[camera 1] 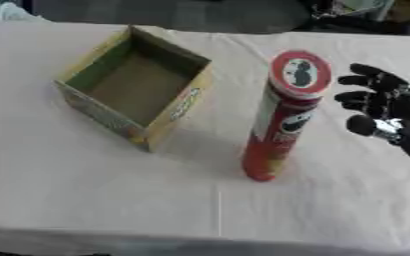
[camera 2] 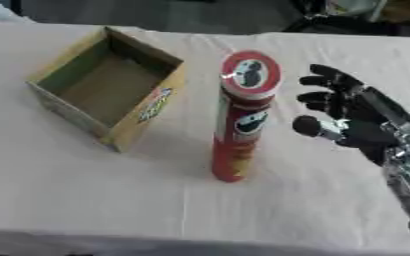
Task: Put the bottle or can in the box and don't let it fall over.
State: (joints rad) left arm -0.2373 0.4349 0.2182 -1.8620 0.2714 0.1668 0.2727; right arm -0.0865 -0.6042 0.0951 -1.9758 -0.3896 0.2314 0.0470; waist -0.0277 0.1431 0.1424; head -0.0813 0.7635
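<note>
A tall red can (camera 1: 279, 117) with a red and white lid stands upright on the white table, right of centre. An open cardboard box (camera 1: 137, 85) with yellow printed sides sits empty to its left, a short gap between them. My right hand (camera 2: 353, 112) hovers just right of the can's upper half, fingers spread and slightly bent toward it, thumb pointing at the can, with a gap between hand and can. It holds nothing. My left hand does not show in either view.
The white tablecloth (camera 1: 86, 185) covers the table, with its front edge along the bottom of the views. Dark clutter lies beyond the far edge at upper right.
</note>
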